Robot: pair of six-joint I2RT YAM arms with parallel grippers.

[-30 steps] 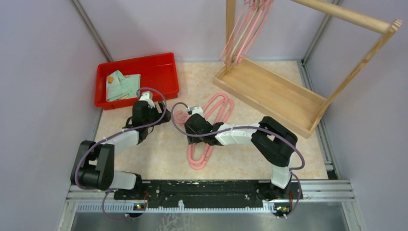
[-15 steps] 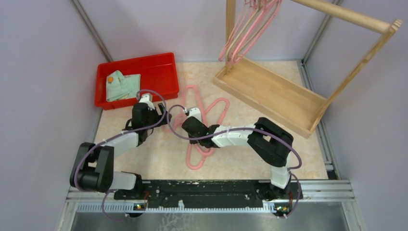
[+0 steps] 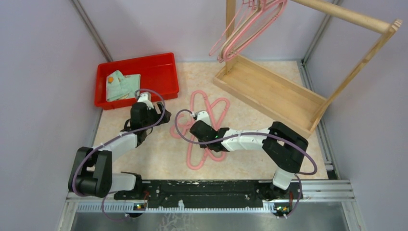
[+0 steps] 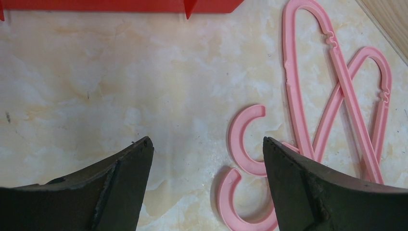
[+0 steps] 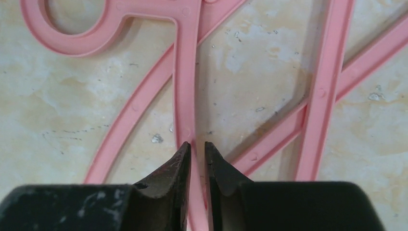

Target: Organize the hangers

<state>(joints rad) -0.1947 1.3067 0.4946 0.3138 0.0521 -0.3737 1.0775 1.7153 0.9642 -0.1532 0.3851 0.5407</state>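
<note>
Hangers (image 4: 290, 72) of pink plastic lie at mid-table, two of them crossed flat on the marbled table top (image 3: 159, 144), and more hang on the rack at the far right. At the left, a red tray (image 3: 154, 77) sits in the far corner with a folded pale-green cloth (image 3: 122, 85) in it; the left wrist view shows only a strip of the tray's near wall. The left arm (image 3: 118, 142) reaches forward from its base, elbow low. The left gripper (image 4: 207, 140) hovers above bare table just off the tray's near corner, jaws spread wide with nothing between them. The crossed pair's two hooks lie just to its right, the lower hook partly cut off by one finger and the frame edge. From overhead, the right arm (image 3: 245, 139) lies over the pair and hides part of it, stretched low toward the left with its forearm nearly level. The right gripper (image 5: 197, 145) points down at the table, jaws barely open just above one thin bar that runs down from a hook and vanishes between the fingertips. That hanger lies on the table. At the right stands a wooden rack (image 3: 269, 91), its top cut off by the frame. The hung hangers (image 3: 240, 41) tilt out to the left, hooks out of frame, their number hard to make out.
</note>
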